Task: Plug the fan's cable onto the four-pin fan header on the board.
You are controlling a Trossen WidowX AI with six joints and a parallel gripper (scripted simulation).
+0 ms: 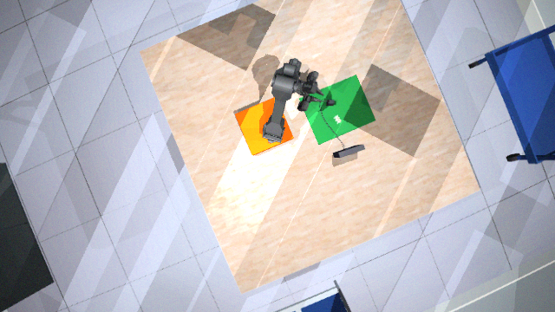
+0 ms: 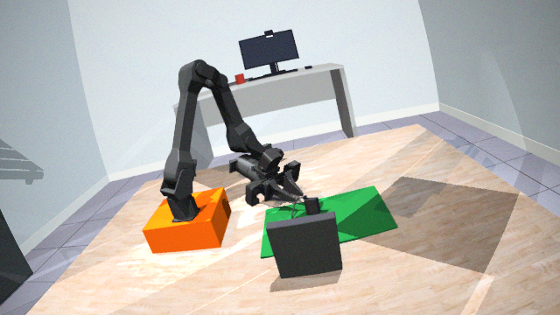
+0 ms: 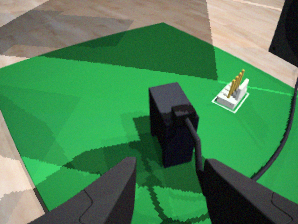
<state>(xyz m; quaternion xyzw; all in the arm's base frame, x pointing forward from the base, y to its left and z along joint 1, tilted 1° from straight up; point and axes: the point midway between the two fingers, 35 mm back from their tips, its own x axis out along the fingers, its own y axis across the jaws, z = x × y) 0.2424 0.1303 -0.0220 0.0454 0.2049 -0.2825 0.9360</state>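
The black plug (image 1: 330,102) (image 2: 311,206) (image 3: 172,135) is upright over the green board (image 1: 321,136) (image 2: 363,199) (image 3: 65,95), just beyond my fingertips; I cannot tell whether it touches the board. My gripper (image 1: 322,96) (image 2: 301,198) (image 3: 170,168) is open, with its fingers apart on either side of the plug's near end and no grip visible. The white header (image 1: 337,119) (image 3: 228,101) with gold pins is bare, to the plug's right in the wrist view; it is hidden in the exterior view. The cable (image 1: 331,126) (image 3: 291,125) runs from the plug to the dark fan (image 1: 349,151) (image 2: 304,247).
The fan stands upright beside the board's edge, and part of it shows at the wrist view's upper right. The arm's base stands on an orange block (image 1: 251,134) (image 2: 184,238), left of the board. A desk (image 2: 280,98) with a monitor is in the background.
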